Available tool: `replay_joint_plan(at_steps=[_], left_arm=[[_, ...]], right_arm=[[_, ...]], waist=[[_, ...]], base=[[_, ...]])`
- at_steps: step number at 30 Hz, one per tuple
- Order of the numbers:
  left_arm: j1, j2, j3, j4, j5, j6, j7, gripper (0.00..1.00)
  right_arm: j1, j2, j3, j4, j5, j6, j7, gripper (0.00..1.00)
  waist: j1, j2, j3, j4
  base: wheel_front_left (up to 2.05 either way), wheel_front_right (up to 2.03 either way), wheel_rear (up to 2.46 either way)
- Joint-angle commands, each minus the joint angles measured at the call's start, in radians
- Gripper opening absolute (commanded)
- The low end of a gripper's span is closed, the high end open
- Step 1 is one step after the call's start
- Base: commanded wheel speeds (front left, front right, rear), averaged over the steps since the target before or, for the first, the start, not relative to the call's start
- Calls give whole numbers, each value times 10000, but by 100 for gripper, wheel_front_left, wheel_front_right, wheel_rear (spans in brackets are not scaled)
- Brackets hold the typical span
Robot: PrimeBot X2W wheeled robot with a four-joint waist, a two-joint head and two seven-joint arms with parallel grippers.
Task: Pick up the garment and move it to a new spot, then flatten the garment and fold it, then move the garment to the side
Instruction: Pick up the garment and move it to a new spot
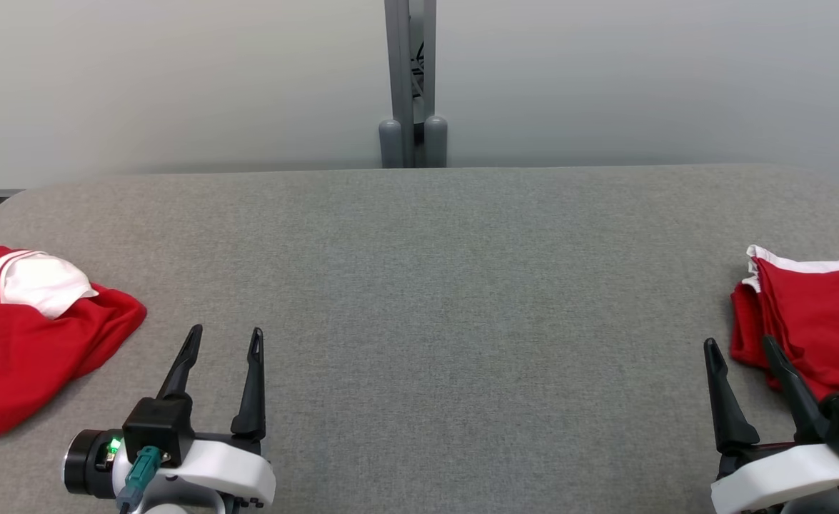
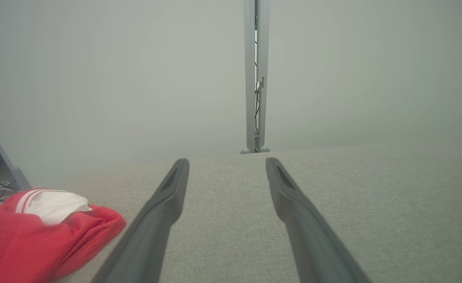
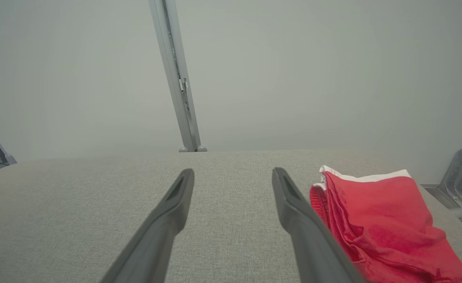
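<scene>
While all jaws stand spread and empty, the left gripper [image 1: 225,330] hovers just right of the crumpled garment [image 1: 26,357] (white patch up, no clear axis). The right gripper [image 1: 739,341] sits beside the folded garment [image 1: 819,321], long axis front-to-back, white hem far, at the right edge of the table [image 1: 419,285].

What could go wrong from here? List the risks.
The left garment and right garment look alike on the table: the wrong one might get grabbed.
The left garment is bunched; the open left claw may pinch one layer only.
The right garment lies near the table's edge and could slide off.
</scene>
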Motion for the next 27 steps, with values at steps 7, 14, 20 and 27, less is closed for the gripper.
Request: replay_joint_plan(at_steps=[7, 14, 20, 27], left_arm=[[-454, -109, -127, 161, -196, 31, -30, 100], [-689, -247, -62, 415, -361, 128, -179, 100], [-666, -234, 56, 510, -412, 185, -265, 100], [-362, -114, 306, 417, -498, 337, -292, 100]], right_arm=[[123, -26, 10, -129, -101, -1, 61, 100], [61, -29, 93, -331, -168, -1, 201, 100], [19, -29, 148, -382, -145, -1, 267, 100], [-131, -32, 606, -193, -34, -1, 222, 100]], waist=[[0, 0, 2, 700], [0, 0, 16, 2283], [0, 0, -20, 3624], [0, 0, -161, 4675]], base=[[0, 0, 0], [0, 0, 0], [0, 0, 0], [0, 0, 0]])
